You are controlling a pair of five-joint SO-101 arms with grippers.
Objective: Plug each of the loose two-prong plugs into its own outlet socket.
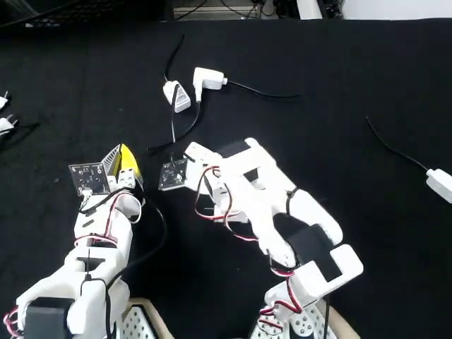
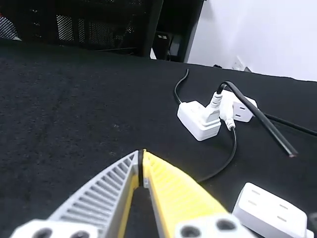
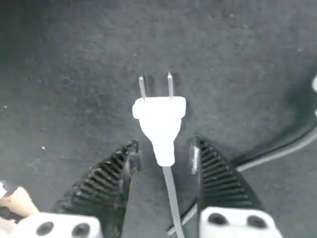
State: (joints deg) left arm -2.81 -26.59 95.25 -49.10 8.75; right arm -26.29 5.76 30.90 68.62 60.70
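one white plug (image 3: 158,116) flat on black cloth (image 3: 74,49), right gripper (image 3: 164,144) spread either side, left gripper (image 2: 142,161) pressed together

The cord (image 3: 171,198) of the plug (image 3: 159,116) was cut off by the picture's edge behind the right claw (image 3: 163,145). Just beside the left claw (image 2: 141,154), a white socket block (image 2: 270,213) was cropped. Well apart from both claws, another plug (image 1: 439,183) was cut short.

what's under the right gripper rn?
Under the right gripper, a white two-prong plug lies on the black cloth between its open fingers, prongs pointing away. Its cord runs back beneath the gripper body; the rest is covered.
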